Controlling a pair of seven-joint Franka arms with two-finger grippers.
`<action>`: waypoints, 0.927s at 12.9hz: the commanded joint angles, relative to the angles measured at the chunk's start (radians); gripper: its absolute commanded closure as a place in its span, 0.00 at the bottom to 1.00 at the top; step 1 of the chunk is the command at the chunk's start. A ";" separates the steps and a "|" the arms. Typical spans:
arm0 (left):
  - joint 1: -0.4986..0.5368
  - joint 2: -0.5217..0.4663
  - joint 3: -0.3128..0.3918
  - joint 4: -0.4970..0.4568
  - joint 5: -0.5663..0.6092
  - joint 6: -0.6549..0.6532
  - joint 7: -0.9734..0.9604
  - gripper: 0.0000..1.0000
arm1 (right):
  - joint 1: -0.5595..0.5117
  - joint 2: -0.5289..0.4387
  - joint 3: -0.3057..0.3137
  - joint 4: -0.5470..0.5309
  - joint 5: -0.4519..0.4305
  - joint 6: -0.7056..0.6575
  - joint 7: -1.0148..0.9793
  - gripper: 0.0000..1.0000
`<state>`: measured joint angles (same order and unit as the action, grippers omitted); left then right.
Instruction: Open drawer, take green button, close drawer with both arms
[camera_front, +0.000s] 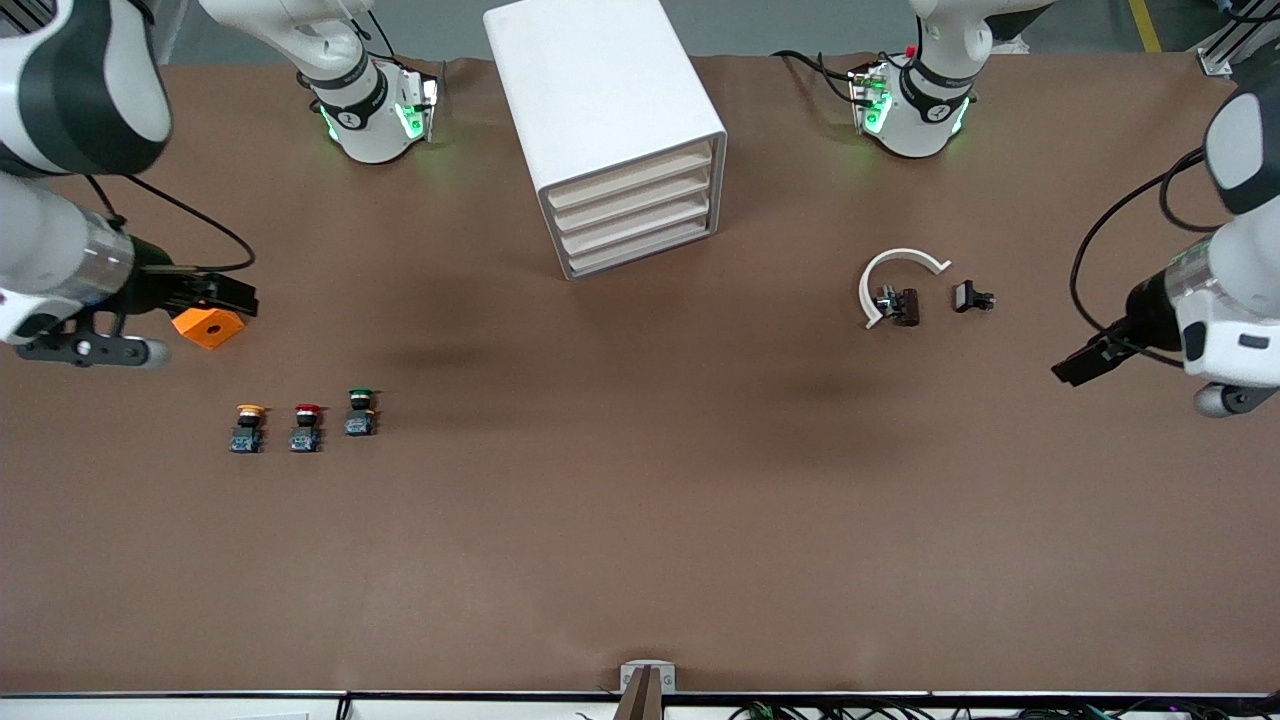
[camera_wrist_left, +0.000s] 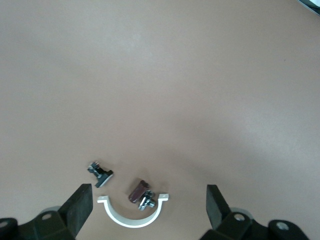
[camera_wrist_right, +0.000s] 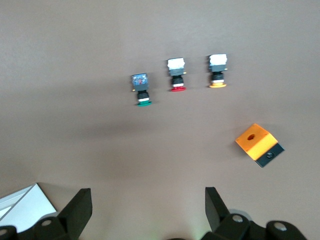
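I hold both claws wide and empty — my right claw (camera_front: 235, 298) up over the orange block (camera_front: 208, 326), my left claw (camera_front: 1085, 362) at its own end of the table, each clear of the shut drawers (camera_front: 632, 212). The green button (camera_front: 361, 411) sits out on the table, beside the red button (camera_front: 307, 427) — not in a drawer.

We find the green-capped button (camera_front: 360, 412) lying on the counter toward the right arm's end, black body, blue base. The drawer unit (camera_front: 608, 130), white with four drawers, stands mid-counter, all fronts shut
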<state>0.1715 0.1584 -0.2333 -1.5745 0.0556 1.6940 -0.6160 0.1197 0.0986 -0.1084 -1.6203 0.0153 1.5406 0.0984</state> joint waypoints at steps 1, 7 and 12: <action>0.031 -0.063 -0.011 -0.015 0.012 -0.040 0.085 0.00 | -0.077 -0.004 0.015 0.075 -0.015 -0.071 -0.067 0.00; -0.090 -0.267 0.118 -0.114 -0.006 -0.106 0.454 0.00 | -0.103 -0.026 0.016 0.174 -0.017 -0.197 -0.082 0.00; -0.211 -0.407 0.212 -0.217 -0.006 -0.165 0.651 0.00 | -0.103 -0.163 0.018 0.054 -0.001 -0.116 -0.094 0.00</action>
<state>0.0149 -0.1725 -0.0653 -1.7093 0.0544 1.5264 -0.0144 0.0265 0.0185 -0.1014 -1.4727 0.0153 1.3715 0.0241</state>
